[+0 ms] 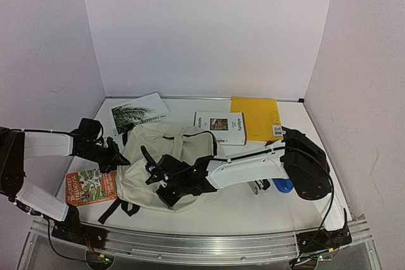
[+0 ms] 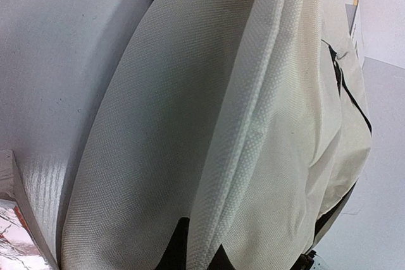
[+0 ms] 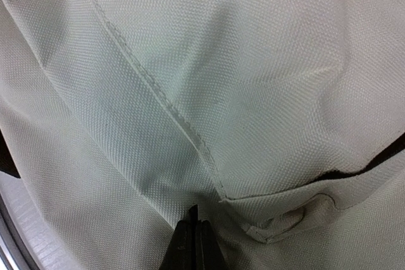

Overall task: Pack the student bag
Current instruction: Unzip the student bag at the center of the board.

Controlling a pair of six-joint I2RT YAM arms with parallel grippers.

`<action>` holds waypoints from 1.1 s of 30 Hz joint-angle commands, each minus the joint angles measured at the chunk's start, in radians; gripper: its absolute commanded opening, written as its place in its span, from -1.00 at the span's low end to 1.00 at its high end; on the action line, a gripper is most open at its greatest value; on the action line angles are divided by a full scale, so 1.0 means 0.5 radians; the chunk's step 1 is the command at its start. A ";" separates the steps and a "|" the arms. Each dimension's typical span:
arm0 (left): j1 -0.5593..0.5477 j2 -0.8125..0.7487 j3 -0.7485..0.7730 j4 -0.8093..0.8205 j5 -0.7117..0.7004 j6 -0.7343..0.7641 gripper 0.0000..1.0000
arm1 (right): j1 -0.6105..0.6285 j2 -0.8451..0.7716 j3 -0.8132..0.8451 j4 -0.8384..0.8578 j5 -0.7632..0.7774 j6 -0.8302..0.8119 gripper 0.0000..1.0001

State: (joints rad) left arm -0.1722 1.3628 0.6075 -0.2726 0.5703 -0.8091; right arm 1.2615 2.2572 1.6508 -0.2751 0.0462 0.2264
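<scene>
The left gripper (image 1: 118,154) is at the left edge of the student bag (image 1: 177,142), its dark fingers (image 2: 176,248) clamped on a fold of cream cloth. An orange book (image 1: 90,186) lies just in front, a palm-leaf booklet (image 1: 139,113) behind. The bag lies mid-table. Over it, the right gripper (image 1: 154,172) has its fingers (image 3: 190,245) pressed together at a seam. Further right lie a white book (image 1: 220,127), a yellow folder (image 1: 256,118) and a blue object (image 1: 283,186)
</scene>
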 commanded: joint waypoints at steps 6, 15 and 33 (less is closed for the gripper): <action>0.005 -0.074 0.118 -0.021 -0.310 0.022 -1.00 | 0.005 -0.552 -0.301 0.053 0.460 0.252 -1.00; 0.035 -0.092 0.122 -0.081 -0.438 0.087 -0.99 | -0.003 -0.802 -0.613 0.050 0.598 0.565 -1.00; 0.049 -0.175 0.247 -0.224 -0.610 0.355 -0.95 | -0.575 -1.191 -0.988 0.390 0.101 0.532 -1.00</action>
State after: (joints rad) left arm -0.1646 1.3046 0.6514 -0.3604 0.3597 -0.7025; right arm 1.0125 1.7120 1.1788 -0.1627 0.2127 0.5402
